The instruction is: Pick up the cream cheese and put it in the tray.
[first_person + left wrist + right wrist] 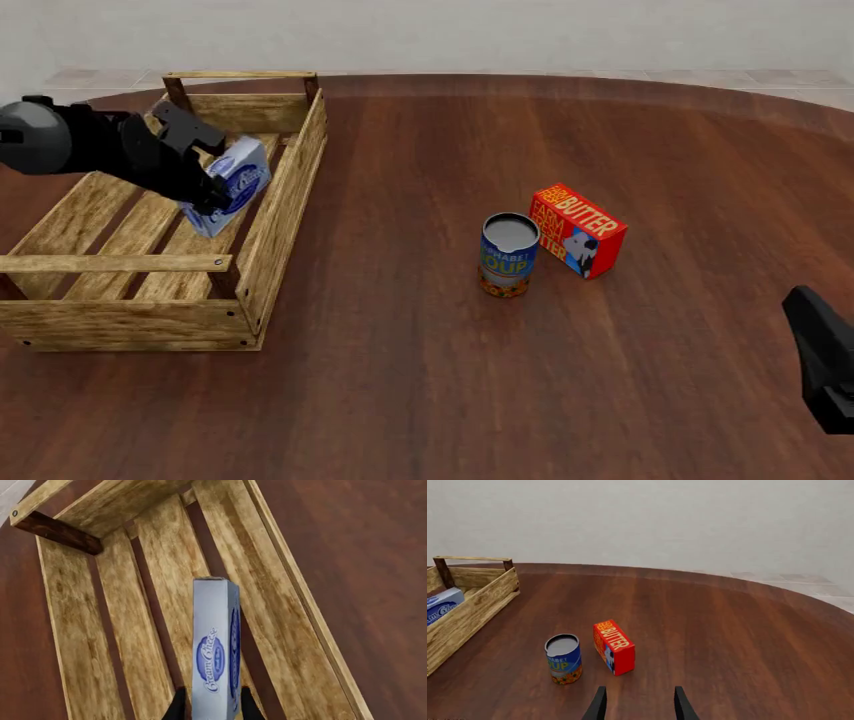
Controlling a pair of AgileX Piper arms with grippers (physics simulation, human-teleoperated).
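Cream cheese [230, 186]: white and pale-blue box, dark blue oval logo facing out, tilted. Sits in the upper left of the front view, inside the outline of the tray [278, 215], over the slats near the tray's far end. Whether its lower corner touches the slats cannot be told from here.

Left gripper [211, 176]: clamped on the cream cheese. In the left wrist view the two dark fingertips [177, 706] press either side of the box [215, 647] at the bottom centre of the frame; box stands on edge between them, logo side visible, tray slats [73, 645] running behind it. A dark handle post with a bolt shows at the upper left of that view.

Tray: light wooden slats, raised bar handle at each end, occupying the left side of the front view. Also seen at the left edge of the right wrist view [474, 605], with a corner of the box [442, 605] showing above its wall.

Right gripper [637, 702]: fingers spread wide, nothing between them, bottom centre of its own view, above bare table [534, 380]. In the front view only a dark part of the arm shows at the lower right edge.

Soup can [509, 256]: upright, centre of the front view. Butter box [578, 229]: red-orange, just right of the can, close but apart.
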